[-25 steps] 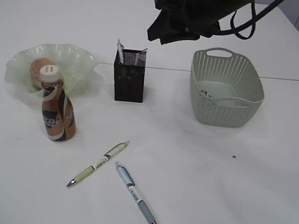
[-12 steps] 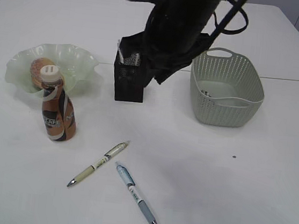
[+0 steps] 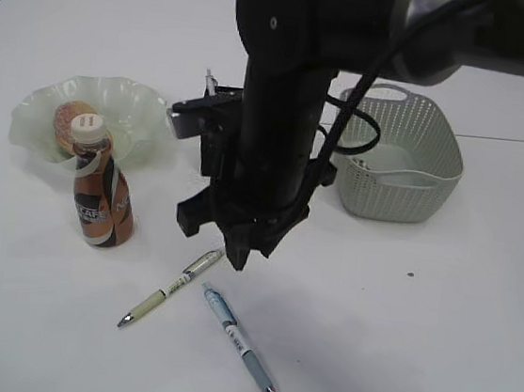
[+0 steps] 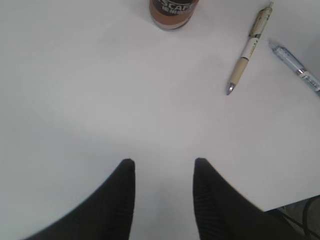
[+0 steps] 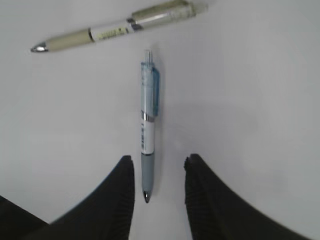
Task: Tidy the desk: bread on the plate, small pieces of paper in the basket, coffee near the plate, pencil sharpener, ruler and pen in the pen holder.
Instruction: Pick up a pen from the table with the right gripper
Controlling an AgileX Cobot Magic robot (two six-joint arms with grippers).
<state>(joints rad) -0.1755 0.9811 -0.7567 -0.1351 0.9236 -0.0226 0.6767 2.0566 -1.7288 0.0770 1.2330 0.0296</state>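
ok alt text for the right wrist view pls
The open right hand hovers over a white table, its fingers either side of the tip end of a blue pen. A beige pen lies crosswise beyond it.

arm (image 3: 281, 113): big, black, round like a thick pipe | top part: shiny grey and black | cables (image 3: 349, 135): thin, black, looped along the side | right gripper (image 5: 157, 167): two black fingers, fat at the bottom, thin at the tips, tiny ridges inside | left gripper (image 4: 164, 167): same black fingers
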